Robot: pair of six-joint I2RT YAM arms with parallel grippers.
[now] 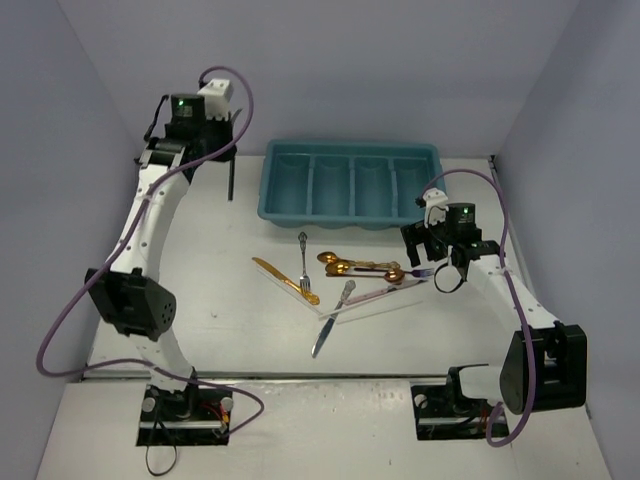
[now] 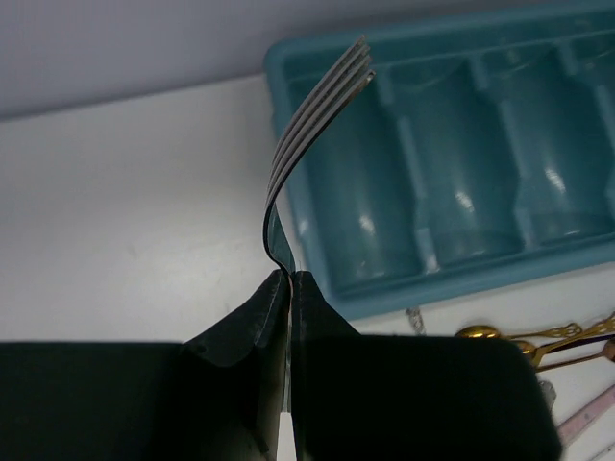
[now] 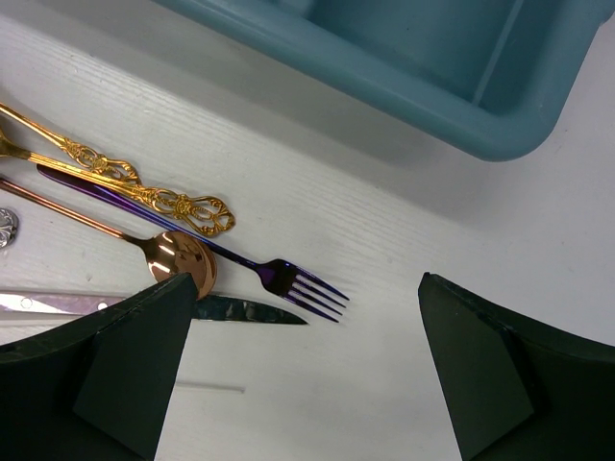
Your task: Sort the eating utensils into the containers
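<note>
The fork [image 2: 317, 106] is clenched by its handle in my left gripper [image 2: 289, 283], its neck curving up from the tips and its tines reaching toward the upper middle of the left wrist frame, in front of the leftmost compartment of the teal tray [image 2: 432, 288]. In the top view this gripper hangs in the upper left, just beside the tray's left end, above the desk [image 1: 220, 260].

The other utensils lie in a loose pile at the middle of the top view, below the tray: a long gold piece [image 1: 285, 280], a silver fork [image 1: 303, 255], a silver knife [image 1: 325, 335], gold spoons [image 1: 355, 266] and pale sticks [image 1: 375, 298].

My right gripper [image 3: 307, 355] is released, jaws spread wide, low over the right end of that pile. Between its fingers lies a purple fork [image 3: 288, 279], tines toward the lower right, touching a copper spoon [image 3: 178, 259] and a dark blade tip [image 3: 240, 309], with ornate gold handles [image 3: 144, 197] at upper left
</note>
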